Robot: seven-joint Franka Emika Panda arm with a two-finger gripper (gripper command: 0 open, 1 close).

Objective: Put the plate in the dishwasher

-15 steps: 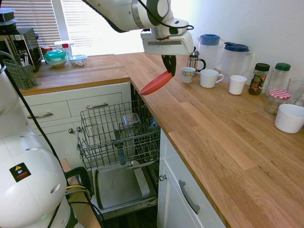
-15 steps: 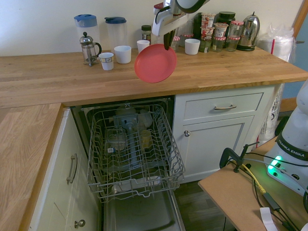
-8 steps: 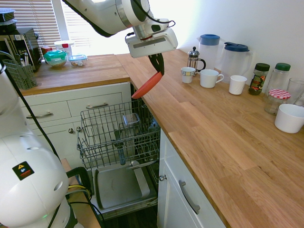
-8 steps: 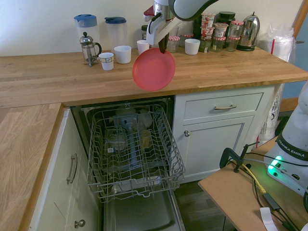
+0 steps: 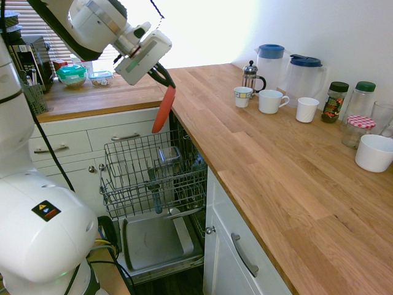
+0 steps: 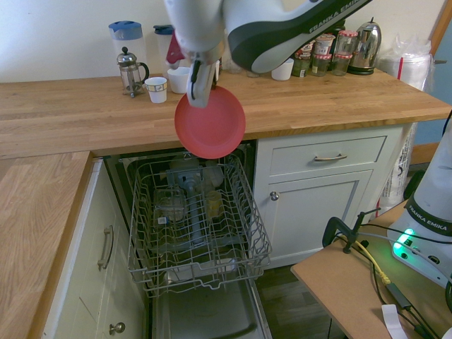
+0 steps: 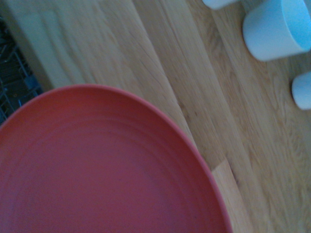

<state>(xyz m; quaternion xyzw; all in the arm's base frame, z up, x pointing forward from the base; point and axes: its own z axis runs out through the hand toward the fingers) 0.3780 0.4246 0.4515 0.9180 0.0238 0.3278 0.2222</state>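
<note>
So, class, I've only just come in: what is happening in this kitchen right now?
A white robot arm's gripper is shut on the rim of the coral-red plate, holding it almost on edge in the air. The plate hangs over the pulled-out wire rack of the open dishwasher, at the counter's edge. It is not yet in the rack.
</note>
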